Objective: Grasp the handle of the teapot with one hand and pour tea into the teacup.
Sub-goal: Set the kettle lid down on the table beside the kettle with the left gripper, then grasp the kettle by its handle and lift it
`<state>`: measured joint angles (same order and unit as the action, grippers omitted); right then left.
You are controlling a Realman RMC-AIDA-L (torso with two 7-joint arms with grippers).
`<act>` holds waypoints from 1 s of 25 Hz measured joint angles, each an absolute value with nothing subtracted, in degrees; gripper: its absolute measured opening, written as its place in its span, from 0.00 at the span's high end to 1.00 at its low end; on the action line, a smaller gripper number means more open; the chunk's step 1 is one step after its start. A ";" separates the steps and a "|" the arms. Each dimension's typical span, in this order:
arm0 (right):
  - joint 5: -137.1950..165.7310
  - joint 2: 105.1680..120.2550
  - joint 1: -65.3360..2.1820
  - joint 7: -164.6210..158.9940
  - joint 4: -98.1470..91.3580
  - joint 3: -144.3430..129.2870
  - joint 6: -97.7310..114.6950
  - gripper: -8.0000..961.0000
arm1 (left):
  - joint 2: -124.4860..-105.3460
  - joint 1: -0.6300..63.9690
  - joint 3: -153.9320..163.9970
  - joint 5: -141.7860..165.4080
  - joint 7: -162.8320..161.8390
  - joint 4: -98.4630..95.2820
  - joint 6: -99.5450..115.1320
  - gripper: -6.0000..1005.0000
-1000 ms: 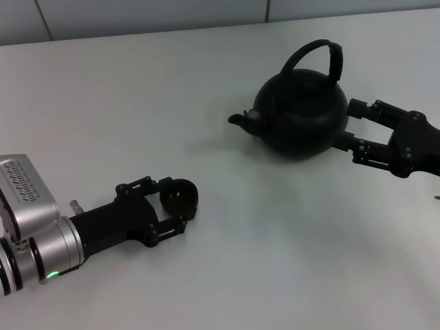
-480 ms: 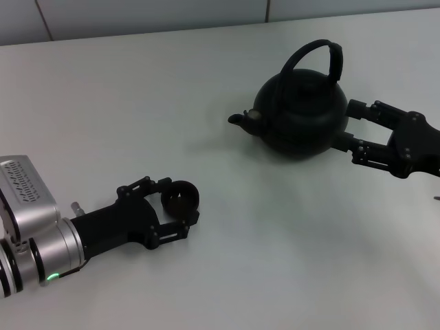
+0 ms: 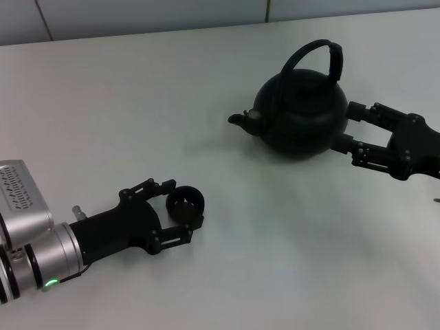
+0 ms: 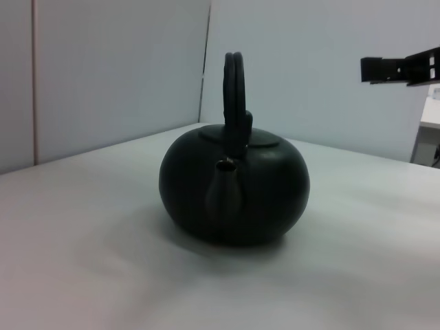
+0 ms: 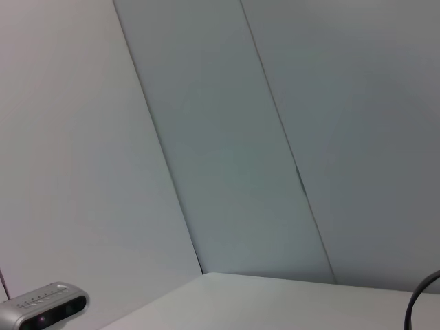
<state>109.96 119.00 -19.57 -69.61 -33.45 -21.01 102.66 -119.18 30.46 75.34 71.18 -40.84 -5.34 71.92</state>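
1. Head view. Teapot [image 3: 300, 114] sits upper right of frame on the table [image 3: 137, 103], spout pointing frame-left toward the cup side. Handle [image 3: 317, 60] arches over the lid, its hoop running roughly frame left-right. Right gripper [image 3: 344, 127] hovers high at right edge, fingers spread wide and pointing toward the pot's right side at handle height, holding nothing. The handle is frame-left of that claw, so the nearer arm is the right one, but it stands off to the side, not at the hoop.
2. Head view, lower left. Left gripper [image 3: 180, 206] has the teacup [image 3: 185, 204] between its fingers, closed around it; cup rests on the table, well apart from the spout.
3. Left wrist view. Teapot [image 4: 234, 186] centre frame, spout facing the camera, handle [image 4: 235, 96] seen edge-on. A black gripper part shows upper right.
4. Right wrist view. Walls, a table edge, a grey camera lower left and a black curved piece lower right; neither the pot's body nor a claw is visible.
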 joint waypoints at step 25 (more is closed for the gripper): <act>109.95 119.09 -19.14 -69.49 -32.97 -20.98 102.62 0.15 | -118.00 24.21 77.61 73.89 -43.80 -16.91 83.68 0.17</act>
<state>109.95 119.09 -19.14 -69.49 -32.97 -20.98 102.62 -118.00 24.21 77.61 73.89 -43.79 -16.91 83.68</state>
